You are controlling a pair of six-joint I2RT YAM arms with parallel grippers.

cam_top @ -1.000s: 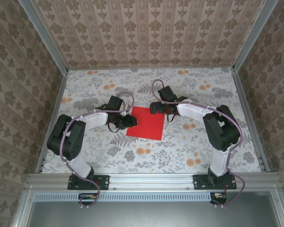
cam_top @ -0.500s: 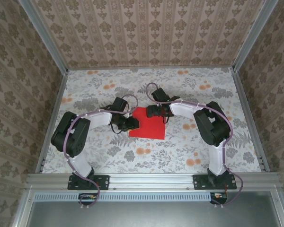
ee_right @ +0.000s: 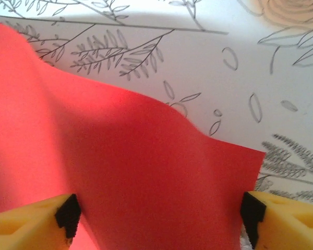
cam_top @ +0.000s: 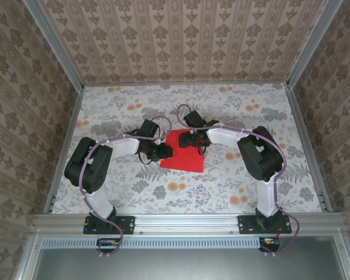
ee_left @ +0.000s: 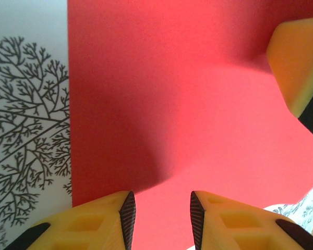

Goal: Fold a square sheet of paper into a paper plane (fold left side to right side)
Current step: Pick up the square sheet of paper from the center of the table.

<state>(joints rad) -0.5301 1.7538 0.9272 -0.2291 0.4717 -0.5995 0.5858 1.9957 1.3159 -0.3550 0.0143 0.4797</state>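
The square sheet of paper (cam_top: 186,158) is bright red and lies unfolded on the flowered tablecloth at mid-table. A paper plane is out of view. My left gripper (cam_top: 163,153) sits at the sheet's left edge. In the left wrist view its jaws (ee_left: 159,213) stand open a little above the red paper (ee_left: 188,104). My right gripper (cam_top: 189,143) is over the sheet's far part. In the right wrist view it (ee_right: 159,213) is open wide, and the paper (ee_right: 120,156) between its fingers bulges in a wave. One yellow finger of the right gripper (ee_left: 297,62) shows in the left wrist view.
The flowered tablecloth (cam_top: 233,111) is ringed by a metal frame (cam_top: 306,140) and patterned walls. Both arm bases stand on the near rail (cam_top: 186,223). The two arms arch inward and their heads sit close together over the sheet.
My right gripper has moved left and nearer, onto the sheet's far part. The left gripper has crept right along the left edge. The sheet has shifted slightly and looks rumpled.
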